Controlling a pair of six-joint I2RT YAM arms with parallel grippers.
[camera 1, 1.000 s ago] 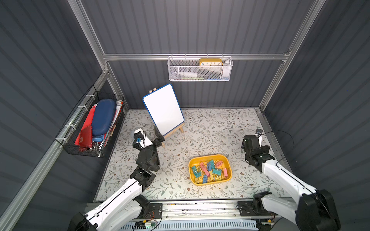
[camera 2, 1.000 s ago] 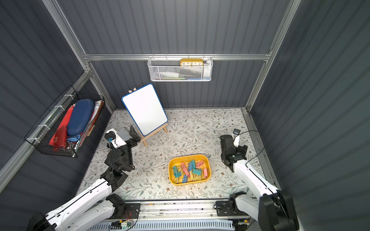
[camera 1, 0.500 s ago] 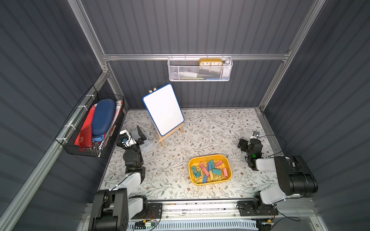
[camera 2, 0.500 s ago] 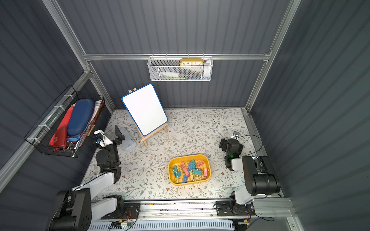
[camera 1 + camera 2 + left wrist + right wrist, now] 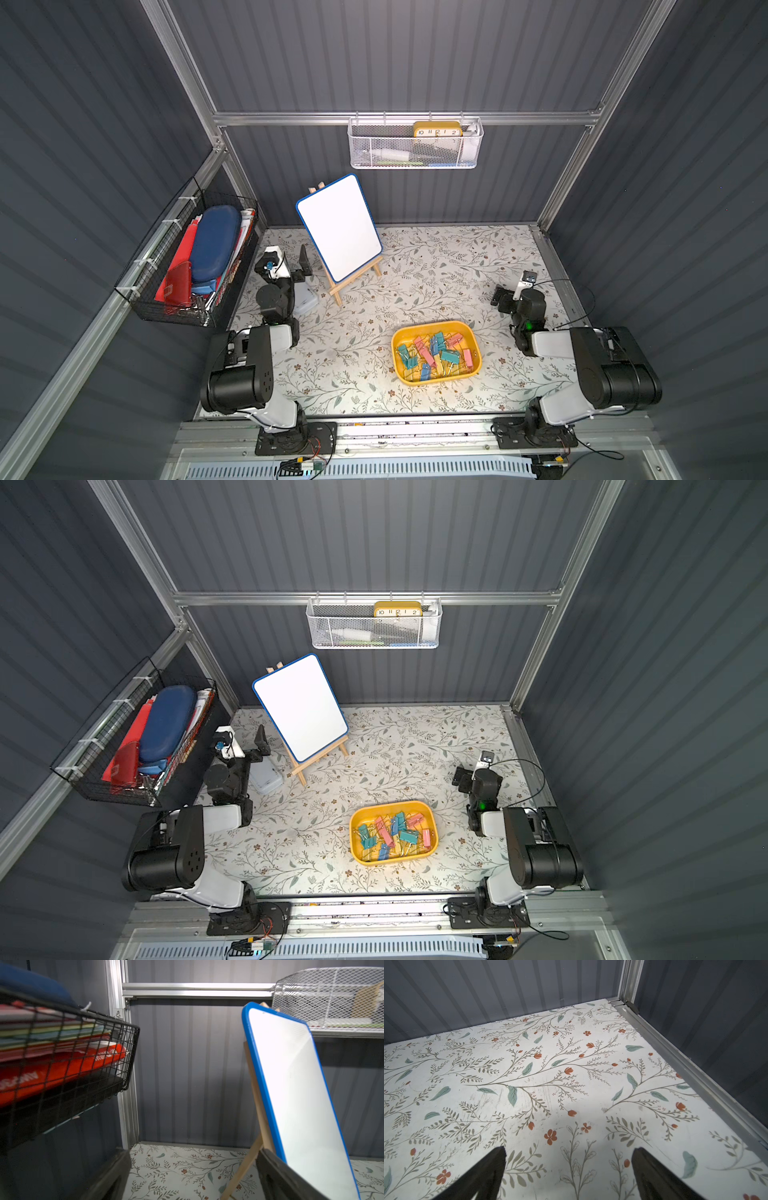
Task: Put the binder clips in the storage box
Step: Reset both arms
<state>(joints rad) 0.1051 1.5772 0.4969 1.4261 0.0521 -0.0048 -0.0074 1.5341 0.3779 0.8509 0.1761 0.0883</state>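
binder clips (image 5: 434, 355): lay heaped in teal, blue, pink and yellow inside the storage box (image 5: 432, 323).
storage box: a yellow tray that stood on the floral table cover (image 5: 550, 1084) toward the front, right of centre and well apart from both grippers. It was in the same spot as a second earlier.
left gripper (image 5: 191, 1152): its jaws stood wide apart and held nothing. One dark finger (image 5: 112, 1174) showed at each side of the wrist view.
right gripper (image 5: 569, 1149): its jaws were also spread wide and empty, low over the bare table cover.
left arm, change: a second earlier it reached out over the table. Now it was folded back on its base, with the gripper at the table's left edge near the small translucent lidded box (image 5: 306, 296).
right arm, change: it too had drawn back and folded, with the gripper near the right edge.
left wrist view alone: showed the black wire basket (image 5: 128, 1028) from the side, with stacked coloured sheets and a red pack (image 5: 62, 1068). It also showed the blue-framed whiteboard (image 5: 301, 1095) leaning on its wooden easel (image 5: 255, 1093).
right wrist view alone: showed the table cover up close, reaching to the rear corner post (image 5: 629, 980).
top views alone: showed the clips, the tray and the lidded box. They also showed the yellow clock (image 5: 436, 129) face-on in the white mesh basket (image 5: 415, 156) on the rear rail.
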